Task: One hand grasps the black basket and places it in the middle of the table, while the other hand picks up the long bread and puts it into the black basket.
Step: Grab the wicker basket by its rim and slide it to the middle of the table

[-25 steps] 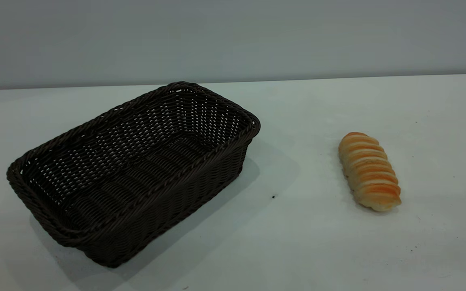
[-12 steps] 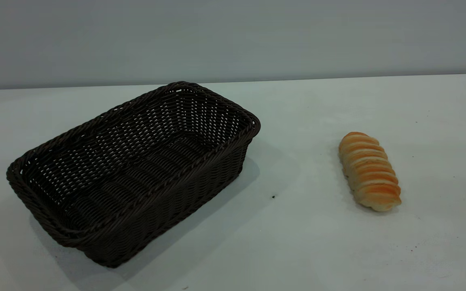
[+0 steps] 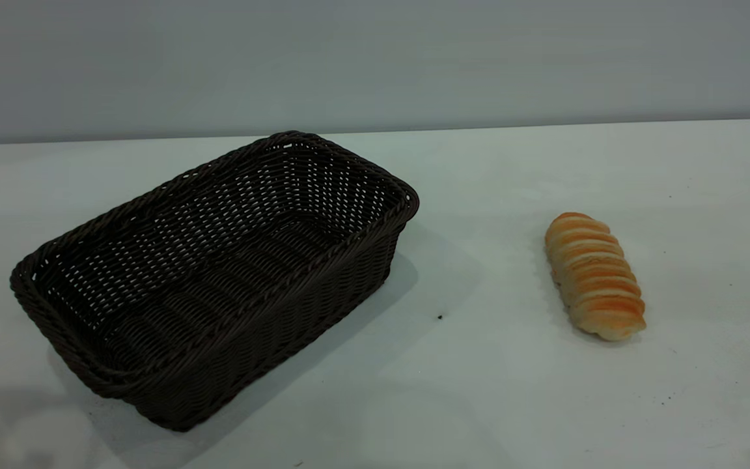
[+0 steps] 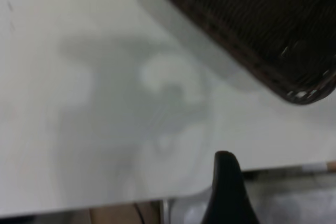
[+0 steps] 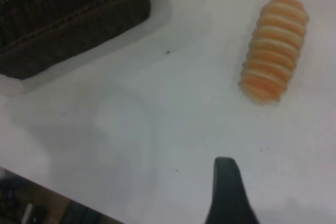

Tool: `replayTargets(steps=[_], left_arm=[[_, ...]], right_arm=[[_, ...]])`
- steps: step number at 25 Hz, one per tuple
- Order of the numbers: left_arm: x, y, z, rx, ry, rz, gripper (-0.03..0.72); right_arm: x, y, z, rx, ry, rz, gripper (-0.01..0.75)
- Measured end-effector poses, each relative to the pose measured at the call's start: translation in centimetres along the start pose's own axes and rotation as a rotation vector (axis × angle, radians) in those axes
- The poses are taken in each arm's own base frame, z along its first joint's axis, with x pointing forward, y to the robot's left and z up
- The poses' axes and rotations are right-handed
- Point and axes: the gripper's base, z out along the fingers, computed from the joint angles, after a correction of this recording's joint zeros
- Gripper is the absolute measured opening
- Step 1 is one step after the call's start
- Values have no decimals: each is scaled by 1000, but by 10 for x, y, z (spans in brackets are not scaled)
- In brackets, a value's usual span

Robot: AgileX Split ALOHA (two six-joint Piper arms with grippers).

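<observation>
While neither arm is showing in the exterior view, the black basket [image 3: 215, 277] is sitting empty toward the left of the table [image 3: 479, 391], not yet at its middle, and the long bread [image 3: 593, 275] is lying well apart from it on the right. Nothing of the task is looking done: the basket is waiting to be grasped and moved, the bread to be picked up and dropped in. Compared with the earlier exterior frames, both things are lying exactly where they were; only a faint shadow is now spreading over the table's near-left corner (probably the left arm coming in).

From the left wrist view, the left gripper [image 4: 227, 190] is hovering over bare table near its edge, with a corner of the basket [image 4: 262, 30] farther off. Only one dark finger is showing, so I cannot tell whether the fingers are spread or pressed together; it is touching nothing.

From the right wrist view, the right gripper [image 5: 227, 192] is hanging above bare table, the bread [image 5: 274, 50] lying apart from it and the basket's side [image 5: 73, 19] beyond. Again a single finger is showing, so its spread is impossible to judge, and it is holding nothing.
</observation>
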Motion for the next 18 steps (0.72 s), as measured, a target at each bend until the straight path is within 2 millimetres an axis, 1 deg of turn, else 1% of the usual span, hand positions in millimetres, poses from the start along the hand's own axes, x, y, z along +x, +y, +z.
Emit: replayTargets(steps=[3,6,12,15,18], left_arm=[[-7,2,23,-9,94,-32,571],[-15,4,40,-11,96,-93,571],[-30,1,59,36,22,-383,571],[-31,4,75,21,39,-518,571],[-29,7,92,0,70,-611,571]], right_arm=[[0,0,0,-2,-1,-3,495],[0,0,0,-4,-2,-2,495],[1,1,0,-8,8,-4,495],[2,1,0,-6,24,-17,495],[3,0,0,-4,29,-22,495]])
